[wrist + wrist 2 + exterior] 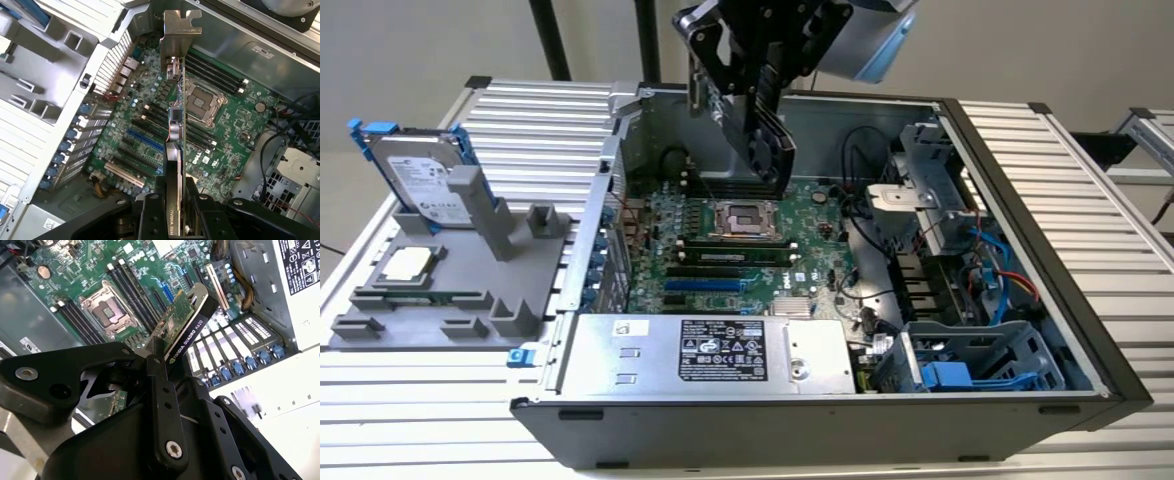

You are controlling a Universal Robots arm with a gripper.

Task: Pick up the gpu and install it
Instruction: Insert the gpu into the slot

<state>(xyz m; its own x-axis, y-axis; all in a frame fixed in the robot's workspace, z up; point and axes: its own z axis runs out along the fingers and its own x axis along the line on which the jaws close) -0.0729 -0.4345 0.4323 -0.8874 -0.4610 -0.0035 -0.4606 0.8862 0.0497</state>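
The gpu, a green card with a black shroud, hangs edge-down over the open computer case, and my gripper is shut on its upper part. It sits above the motherboard, over the processor socket area, clear of the board. In the second wrist view the gpu sticks out from between the black fingers. In the first wrist view I see the gpu edge-on, its silver bracket at the far end, and my gripper clamped on the near end. Blue and black expansion slots lie beside it on the board.
The case lies open on a slatted metal table, with a power supply at the front and drive cages and cables on the exterior view's right. A grey fixture on the left carries a hard drive and a processor.
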